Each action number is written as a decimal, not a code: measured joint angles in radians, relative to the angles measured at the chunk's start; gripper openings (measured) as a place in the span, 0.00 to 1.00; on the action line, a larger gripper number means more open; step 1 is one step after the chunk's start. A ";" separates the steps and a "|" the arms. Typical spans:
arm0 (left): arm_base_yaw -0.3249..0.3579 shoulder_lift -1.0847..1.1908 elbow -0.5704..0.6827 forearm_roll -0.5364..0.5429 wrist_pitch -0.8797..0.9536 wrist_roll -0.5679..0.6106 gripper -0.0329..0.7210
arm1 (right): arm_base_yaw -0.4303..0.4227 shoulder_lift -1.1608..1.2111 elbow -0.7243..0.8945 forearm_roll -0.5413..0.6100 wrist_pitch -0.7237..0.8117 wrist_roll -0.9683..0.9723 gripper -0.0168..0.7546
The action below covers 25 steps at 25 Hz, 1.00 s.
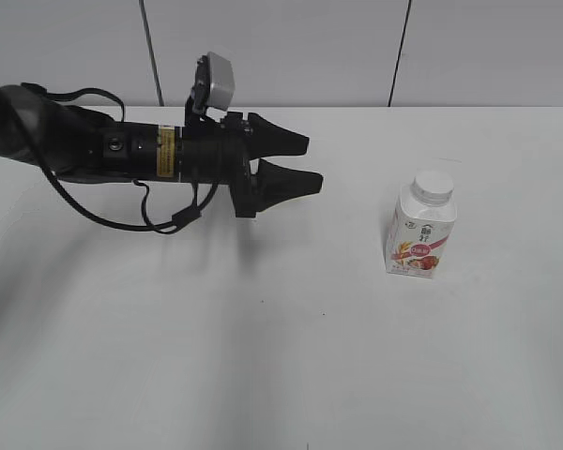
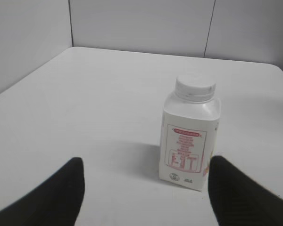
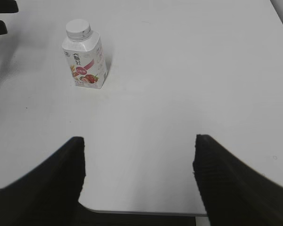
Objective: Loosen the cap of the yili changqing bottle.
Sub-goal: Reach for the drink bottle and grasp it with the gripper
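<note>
The yili changqing bottle (image 1: 420,232) stands upright on the white table at the right, white with a red-pink fruit label. Its white cap (image 1: 433,186) sits on the neck. My left gripper (image 1: 311,162) is open and empty, pointing right, a fair gap to the left of the bottle. In the left wrist view the bottle (image 2: 191,136) and cap (image 2: 195,87) stand ahead between my open left fingers (image 2: 146,188), toward the right one. My right gripper (image 3: 137,155) is open and empty near the table's front edge; the bottle (image 3: 84,60) is far ahead to its left.
The white table (image 1: 263,356) ends at a grey panelled wall (image 1: 281,47) behind. The table's front edge (image 3: 146,213) shows under my right gripper. The left gripper's tips (image 3: 0,19) show at the top left of the right wrist view.
</note>
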 joint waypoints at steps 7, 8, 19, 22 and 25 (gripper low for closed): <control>-0.082 0.078 -0.107 0.001 0.000 -0.034 0.76 | 0.000 0.000 0.000 0.000 -0.001 0.000 0.76; -0.091 0.089 -0.119 0.002 -0.001 -0.035 0.78 | 0.000 0.000 0.000 0.000 -0.001 0.000 0.76; -0.169 0.211 -0.239 -0.033 0.000 -0.046 0.81 | 0.000 0.000 0.000 0.000 -0.001 0.000 0.76; -0.182 0.235 -0.263 -0.047 0.005 -0.049 0.81 | 0.000 0.000 0.000 0.000 -0.001 0.000 0.76; -0.188 0.241 -0.270 -0.054 0.017 -0.048 0.81 | 0.000 0.000 0.000 0.000 -0.001 0.000 0.76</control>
